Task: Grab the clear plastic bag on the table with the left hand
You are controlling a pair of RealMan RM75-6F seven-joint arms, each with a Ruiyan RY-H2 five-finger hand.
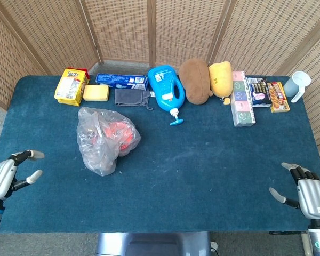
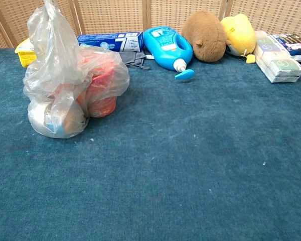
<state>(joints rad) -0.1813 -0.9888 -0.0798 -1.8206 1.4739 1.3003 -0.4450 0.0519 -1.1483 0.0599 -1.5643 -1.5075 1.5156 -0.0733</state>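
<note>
A clear plastic bag point(image 1: 104, 138) with red and silver items inside stands on the blue table point(image 1: 202, 160), left of centre; the chest view shows the clear plastic bag point(image 2: 65, 80) with its crumpled top pointing up. My left hand point(image 1: 9, 173) hovers at the table's near left edge, well left of the bag, fingers apart and empty. Over the near right corner is my right hand point(image 1: 308, 193), open and empty too. Neither hand shows in the chest view.
Along the far edge lie a yellow box point(image 1: 71, 86), a sponge point(image 1: 95, 93), a blue carton point(image 1: 121, 79), a grey cloth point(image 1: 132, 96), a blue detergent bottle point(image 1: 167, 91), two plush toys point(image 1: 207, 78), several boxes point(image 1: 254, 95) and a cup point(image 1: 298, 84).
</note>
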